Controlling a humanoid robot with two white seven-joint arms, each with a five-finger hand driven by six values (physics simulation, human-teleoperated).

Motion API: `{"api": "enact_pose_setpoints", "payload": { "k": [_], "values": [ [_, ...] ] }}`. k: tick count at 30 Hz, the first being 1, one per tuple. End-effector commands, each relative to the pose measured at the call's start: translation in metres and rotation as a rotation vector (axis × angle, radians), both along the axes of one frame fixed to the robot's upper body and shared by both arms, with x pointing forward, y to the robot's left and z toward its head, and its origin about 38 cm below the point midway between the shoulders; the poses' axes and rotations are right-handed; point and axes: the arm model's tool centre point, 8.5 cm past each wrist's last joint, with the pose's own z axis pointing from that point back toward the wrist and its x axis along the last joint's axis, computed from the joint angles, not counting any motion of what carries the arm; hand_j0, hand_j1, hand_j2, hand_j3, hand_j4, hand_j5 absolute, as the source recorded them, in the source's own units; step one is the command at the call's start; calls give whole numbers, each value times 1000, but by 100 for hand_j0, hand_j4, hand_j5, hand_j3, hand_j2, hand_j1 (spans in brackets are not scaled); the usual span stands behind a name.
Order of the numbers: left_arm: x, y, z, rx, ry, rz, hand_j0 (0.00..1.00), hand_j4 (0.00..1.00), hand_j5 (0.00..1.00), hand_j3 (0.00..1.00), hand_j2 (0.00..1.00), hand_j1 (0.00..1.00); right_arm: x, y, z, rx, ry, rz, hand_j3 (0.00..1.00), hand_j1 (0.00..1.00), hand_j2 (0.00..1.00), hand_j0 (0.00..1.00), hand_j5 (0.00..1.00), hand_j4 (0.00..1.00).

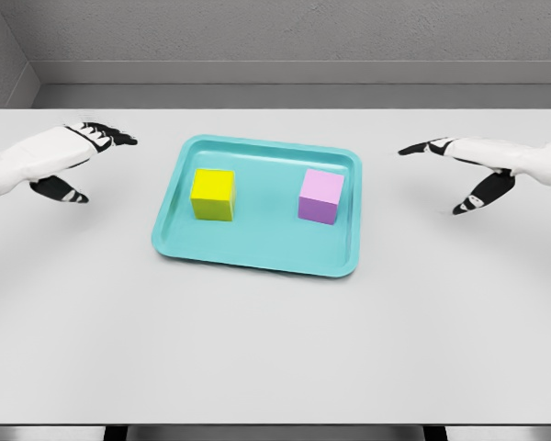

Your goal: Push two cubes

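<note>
A yellow cube [213,194] sits in the left half of a teal tray [257,253], and a pink cube [320,196] sits in its right half, a gap between them. My left hand [84,156] hovers left of the tray, fingers stretched toward it, holding nothing. My right hand [450,165] hovers right of the tray, fingers extended and thumb hanging down, also holding nothing. Neither hand touches the tray or a cube.
The tray lies mid-table on a white tabletop [275,349]. A grey wall stands behind the table's far edge.
</note>
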Motion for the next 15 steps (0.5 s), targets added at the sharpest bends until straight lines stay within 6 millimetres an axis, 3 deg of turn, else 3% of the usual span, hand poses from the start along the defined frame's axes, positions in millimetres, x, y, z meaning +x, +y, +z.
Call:
{"api": "enact_pose_setpoints", "payload": {
  "k": [1, 2, 4, 6, 9, 10, 13, 14, 15],
  "values": [
    [3, -10, -31, 77, 107, -3, 100, 100, 100, 100, 100, 100, -1, -5, 1, -1, 2, -10, 100, 100, 100, 100, 100, 100],
    [5, -17, -42, 118, 152, -9, 100, 100, 100, 100, 100, 100, -1, -5, 1, -1, 3, -12, 100, 100, 100, 100, 100, 100],
    [6, -19, -42, 134, 175, -15, 99, 99, 99, 99, 99, 99, -1, -5, 0, -9, 6, -11, 100, 100, 100, 100, 100, 100],
    [10, -27, -39, 123, 163, -27, 69, 69, 69, 69, 69, 69, -1, -5, -1, -16, 8, -7, 100, 100, 100, 100, 100, 100],
    [16, -37, -31, 107, 142, -38, 49, 49, 49, 49, 49, 49, -3, 5, -10, -32, 30, 20, 100, 100, 100, 100, 100, 100],
    [20, -39, -27, 101, 133, -39, 47, 47, 47, 47, 47, 47, -3, 6, -15, -62, 33, 29, 95, 95, 95, 95, 95, 95],
    [30, -39, -22, 86, 130, -23, 45, 45, 45, 45, 45, 45, -2, 19, -21, -87, 34, 63, 54, 54, 54, 54, 54, 54],
    [33, -41, -22, 82, 132, -23, 46, 46, 46, 46, 46, 46, -3, 25, -25, -96, 44, 80, 36, 36, 36, 36, 36, 36],
    [32, -50, -28, 81, 144, -39, 46, 46, 46, 46, 46, 46, -1, 31, -23, -91, 37, 92, 29, 29, 29, 29, 29, 29]
  ]
}}
